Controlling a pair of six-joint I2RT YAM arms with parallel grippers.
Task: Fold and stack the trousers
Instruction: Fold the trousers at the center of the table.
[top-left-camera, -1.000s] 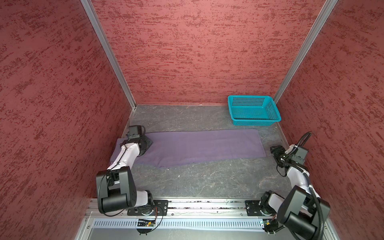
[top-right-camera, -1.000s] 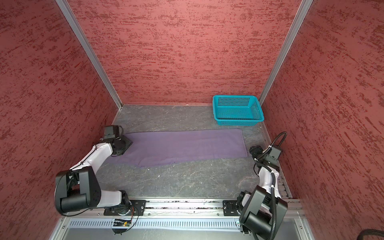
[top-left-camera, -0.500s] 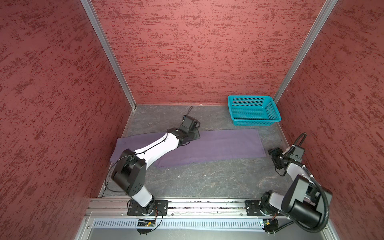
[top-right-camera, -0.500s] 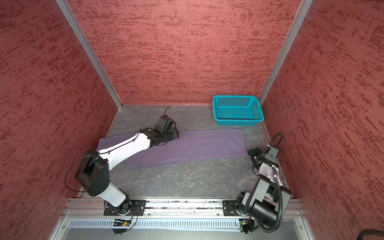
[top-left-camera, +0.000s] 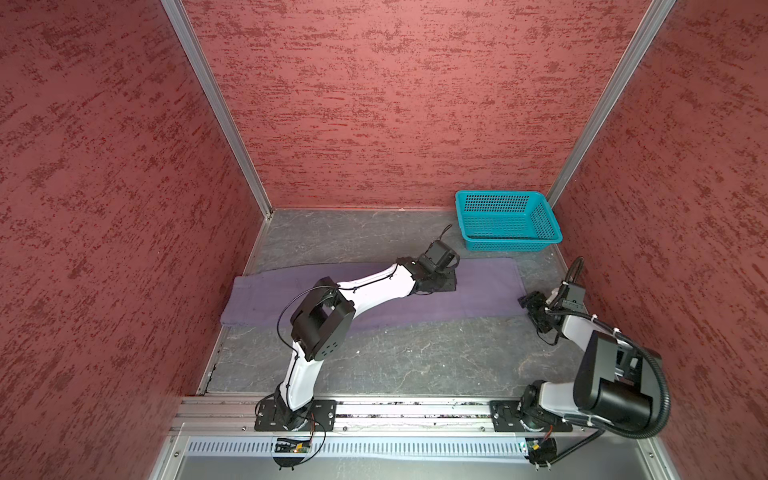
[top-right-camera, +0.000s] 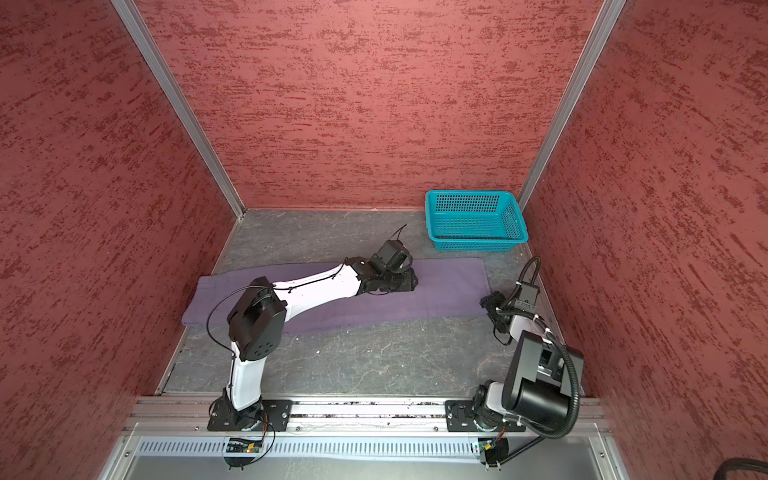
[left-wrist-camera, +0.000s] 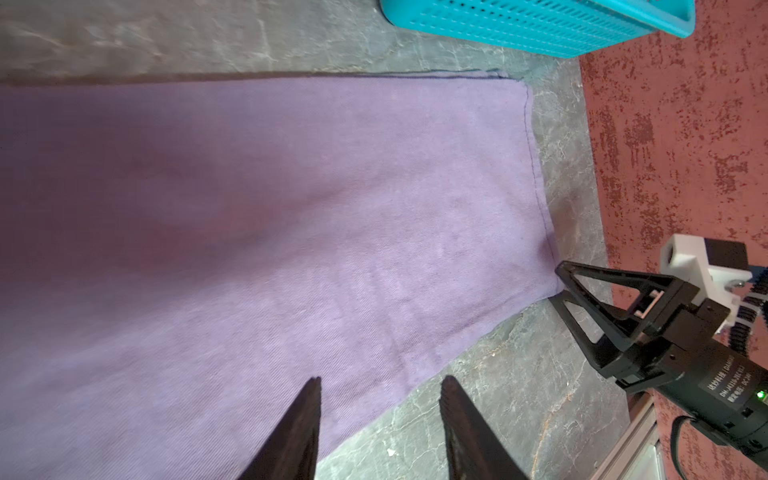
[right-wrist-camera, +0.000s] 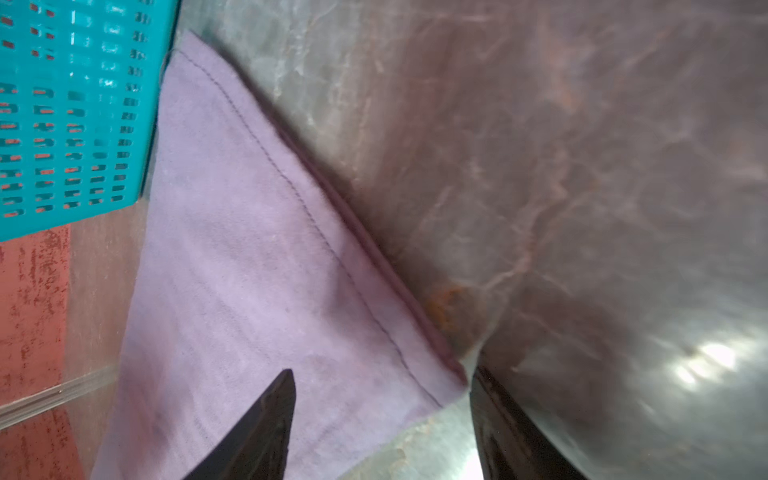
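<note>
The purple trousers (top-left-camera: 486, 291) (top-right-camera: 449, 291) lie flat as one long folded strip across the grey table, waist end at the left wall. My left gripper (top-left-camera: 451, 282) (top-right-camera: 411, 279) hovers low over the strip's right half. In the left wrist view it (left-wrist-camera: 380, 380) is open, one finger over the cloth (left-wrist-camera: 291, 208) and one over bare table. My right gripper (top-left-camera: 527, 300) (top-right-camera: 487, 300) (left-wrist-camera: 559, 282) sits at the near right hem corner. In the right wrist view it (right-wrist-camera: 382, 374) is open, and the stitched corner (right-wrist-camera: 257, 270) lies between its fingers.
A teal perforated basket (top-left-camera: 507, 220) (top-right-camera: 476, 220) (left-wrist-camera: 540, 25) (right-wrist-camera: 70, 108) stands in the back right corner, just beyond the hem end. Red textured walls close in three sides. A metal rail (top-left-camera: 415, 415) with both arm bases runs along the front.
My left arm has swung from the waist end at the left wall across to the strip's right half. The right gripper has edged in toward the hem corner.
</note>
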